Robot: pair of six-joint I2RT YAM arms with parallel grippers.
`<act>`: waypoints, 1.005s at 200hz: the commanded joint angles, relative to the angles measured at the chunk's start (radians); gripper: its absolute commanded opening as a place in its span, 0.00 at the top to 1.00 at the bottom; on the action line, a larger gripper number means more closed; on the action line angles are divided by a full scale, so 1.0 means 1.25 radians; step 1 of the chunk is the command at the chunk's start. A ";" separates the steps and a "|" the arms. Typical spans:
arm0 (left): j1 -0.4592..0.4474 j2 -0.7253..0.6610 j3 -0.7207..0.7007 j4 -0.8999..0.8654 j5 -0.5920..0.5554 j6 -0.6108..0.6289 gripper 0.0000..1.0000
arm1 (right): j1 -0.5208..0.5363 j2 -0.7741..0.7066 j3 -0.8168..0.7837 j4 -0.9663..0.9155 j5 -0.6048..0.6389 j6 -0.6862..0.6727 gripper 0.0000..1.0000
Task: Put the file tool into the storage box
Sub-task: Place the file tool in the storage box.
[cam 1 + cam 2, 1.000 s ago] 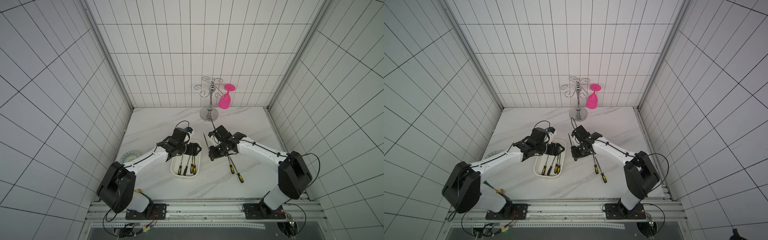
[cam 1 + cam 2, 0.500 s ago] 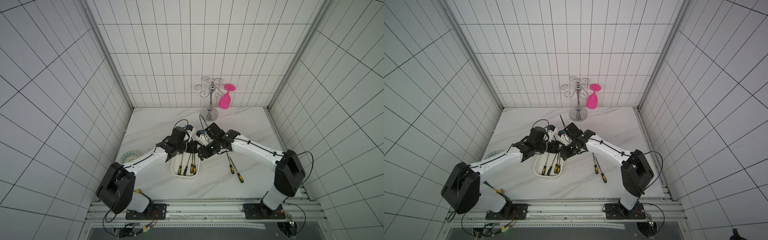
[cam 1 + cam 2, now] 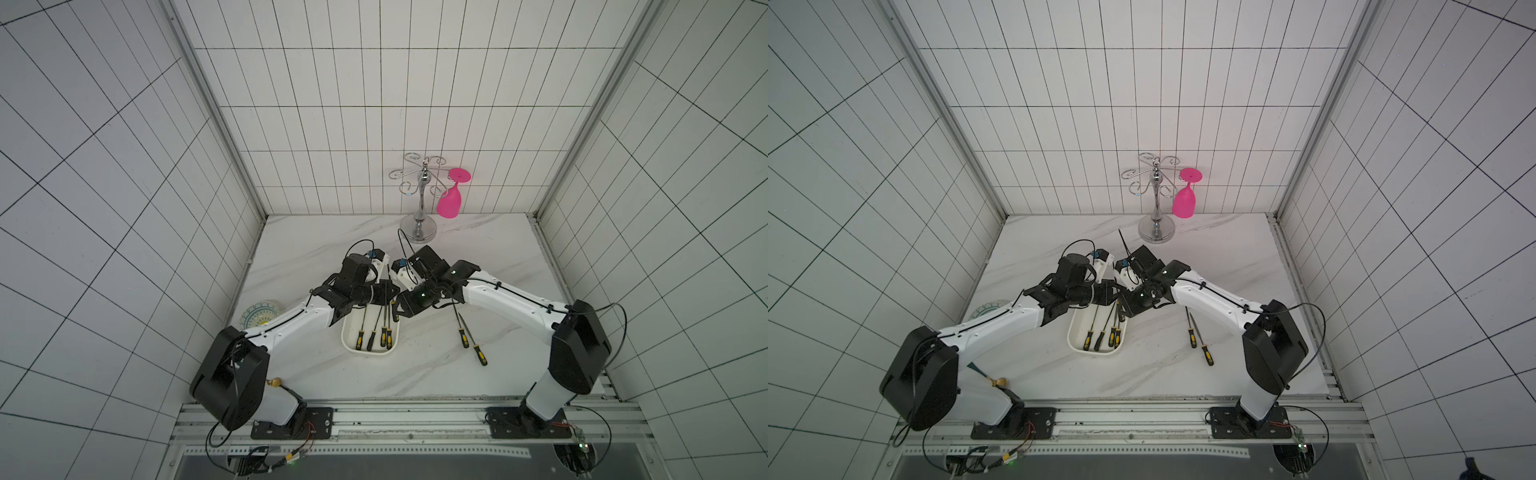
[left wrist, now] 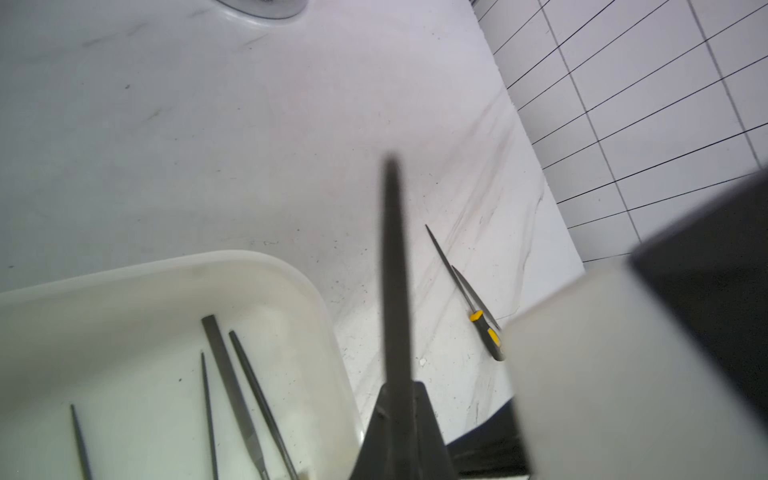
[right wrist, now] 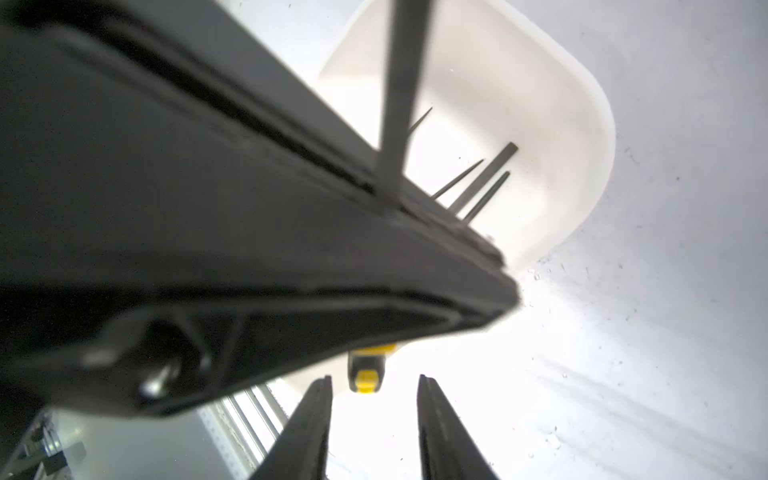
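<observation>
Over the far end of the white storage box my two grippers meet. The left gripper is shut on a file tool; its dark blade sticks out past the jaws. In the right wrist view the same file's blade crosses the left gripper's black body, and its yellow-and-black handle end hangs just beyond my right gripper. The right jaws stand apart and do not touch the handle. Several files lie in the box.
Two more files lie on the marble top right of the box. A chrome glass stand with a pink glass is at the back. A teal-patterned dish sits by the left wall.
The right arm carried the file leftward to the left gripper over the box. The left gripper shut on the file, and the right jaws came apart off the handle.
</observation>
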 commanded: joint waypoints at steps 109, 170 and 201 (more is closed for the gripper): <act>-0.039 0.101 0.066 -0.373 -0.329 0.117 1.00 | -0.092 -0.084 -0.079 0.018 0.077 0.090 0.59; -0.040 0.141 0.099 -0.382 -0.344 0.098 0.63 | -0.130 -0.123 -0.125 0.012 0.103 0.111 0.58; -0.039 0.104 0.096 -0.342 -0.332 0.098 0.59 | -0.157 -0.149 -0.175 -0.023 0.147 0.151 0.58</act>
